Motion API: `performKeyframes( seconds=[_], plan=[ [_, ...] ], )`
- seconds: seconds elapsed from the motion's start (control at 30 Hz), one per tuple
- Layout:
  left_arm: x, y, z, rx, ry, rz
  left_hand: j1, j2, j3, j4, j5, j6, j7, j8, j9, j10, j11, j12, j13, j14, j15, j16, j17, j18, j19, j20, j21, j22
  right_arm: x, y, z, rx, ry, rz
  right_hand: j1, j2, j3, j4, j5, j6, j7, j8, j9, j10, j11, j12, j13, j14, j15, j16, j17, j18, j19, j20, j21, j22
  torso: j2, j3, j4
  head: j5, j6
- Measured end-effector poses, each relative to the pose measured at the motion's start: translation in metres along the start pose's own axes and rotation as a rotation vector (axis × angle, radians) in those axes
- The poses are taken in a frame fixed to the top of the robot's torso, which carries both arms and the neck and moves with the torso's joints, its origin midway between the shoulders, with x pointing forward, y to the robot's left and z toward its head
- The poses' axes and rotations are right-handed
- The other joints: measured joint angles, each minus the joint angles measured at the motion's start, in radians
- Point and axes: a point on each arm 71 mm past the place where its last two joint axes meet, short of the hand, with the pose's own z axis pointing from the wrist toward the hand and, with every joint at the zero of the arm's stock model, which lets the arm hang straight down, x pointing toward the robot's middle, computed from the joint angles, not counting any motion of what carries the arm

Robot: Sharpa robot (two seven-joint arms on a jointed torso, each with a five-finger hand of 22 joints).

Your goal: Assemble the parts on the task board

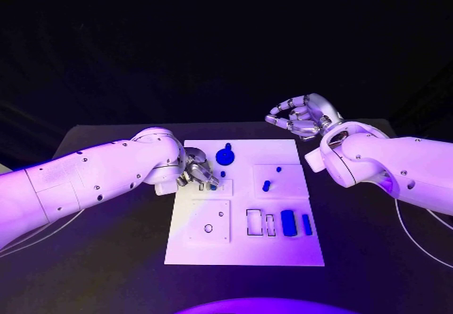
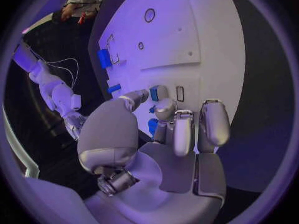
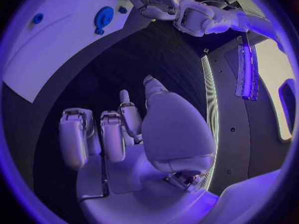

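The white task board (image 1: 243, 245) lies in the middle of the black table. My left hand (image 1: 196, 171) rests over its far left part. In the left wrist view my thumb and a finger pinch a small blue part (image 2: 154, 92) beside a narrow slot (image 2: 180, 93); a second blue piece (image 2: 152, 126) shows under the fingers. A round blue part (image 1: 226, 156) stands near the far edge. Two blue blocks (image 1: 288, 223) sit just right of the empty near right recesses. My right hand (image 1: 302, 114) hangs raised beyond the board's far right corner, fingers loosely curved and holding nothing.
Two small blue pieces (image 1: 266, 186) stand on the raised square plate to the right of my left hand. A round hole (image 1: 207, 228) is in the near left plate. Bare black table (image 1: 378, 261) surrounds the board. The right wrist view shows the round blue part (image 3: 103, 16).
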Motion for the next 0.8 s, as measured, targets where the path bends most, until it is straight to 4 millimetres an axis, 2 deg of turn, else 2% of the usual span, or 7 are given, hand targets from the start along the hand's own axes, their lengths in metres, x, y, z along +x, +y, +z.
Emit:
performKeyframes(
  seconds=[0.17, 0.23, 0.33, 0.8],
  plan=[
    [0.000, 0.001, 0.000, 0.001, -0.006, -0.009, 0.000, 0.000, -0.026, 0.026, -0.016, 0.002, 0.002, 0.000, 0.002, 0.000, 0.000, 0.000, 0.001, 0.000, 0.000, 0.000, 0.000, 0.000, 0.000, 0.000, 0.000, 0.002, 0.000, 0.000, 0.000, 0.002, 0.003, 0.002, 0.000, 0.000, 0.000, 0.000, 0.000, 0.000, 0.000, 0.000, 0.000, 0.000, 0.000, -0.004, 0.000, 0.000, 0.000, 0.000, 0.000, 0.000, 0.000, 0.000, -0.009, 0.000, 0.000, -0.0002, -0.0005, -0.002, 0.001],
    [0.000, 0.002, 0.000, 0.001, -0.008, -0.014, 0.000, 0.000, -0.035, 0.035, -0.021, 0.005, 0.002, 0.000, 0.004, 0.000, 0.000, 0.000, 0.004, 0.000, 0.000, 0.000, 0.000, 0.000, 0.000, 0.000, 0.000, 0.003, 0.000, 0.000, 0.000, 0.003, 0.003, 0.003, 0.000, 0.000, 0.000, 0.000, 0.000, 0.000, 0.000, 0.000, -0.001, 0.000, 0.000, -0.004, 0.000, 0.000, 0.000, -0.004, 0.000, 0.015, 0.000, 0.000, -0.009, 0.000, 0.000, -0.0004, -0.0003, -0.002, 0.001],
    [0.001, 0.002, 0.000, 0.002, -0.012, -0.021, 0.004, 0.004, -0.042, 0.043, -0.021, 0.006, 0.002, 0.000, 0.004, 0.000, 0.000, 0.000, 0.005, 0.000, 0.000, 0.000, 0.000, 0.000, 0.000, 0.000, 0.000, 0.004, 0.000, 0.000, 0.000, 0.004, 0.004, 0.006, 0.000, 0.000, 0.000, 0.000, 0.000, -0.004, -0.004, 0.000, -0.001, 0.000, 0.000, -0.004, 0.000, 0.000, 0.000, -0.004, 0.000, 0.015, 0.000, 0.000, -0.009, 0.000, 0.000, -0.0004, 0.0000, -0.003, 0.002],
    [-0.003, 0.011, -0.013, 0.018, -0.020, -0.067, 0.015, 0.004, -0.052, 0.052, -0.025, 0.001, 0.006, -0.005, 0.008, -0.004, 0.004, 0.000, 0.002, 0.000, 0.000, 0.000, 0.000, 0.000, 0.000, 0.000, -0.011, -0.007, -0.003, -0.004, -0.001, 0.015, -0.004, 0.007, 0.000, 0.000, 0.000, 0.000, 0.000, -0.004, -0.004, 0.000, -0.001, 0.000, 0.000, -0.004, 0.000, 0.000, 0.000, -0.004, 0.001, 0.015, 0.000, 0.000, -0.009, 0.001, 0.000, -0.0011, -0.0006, -0.008, 0.005]
  ],
)
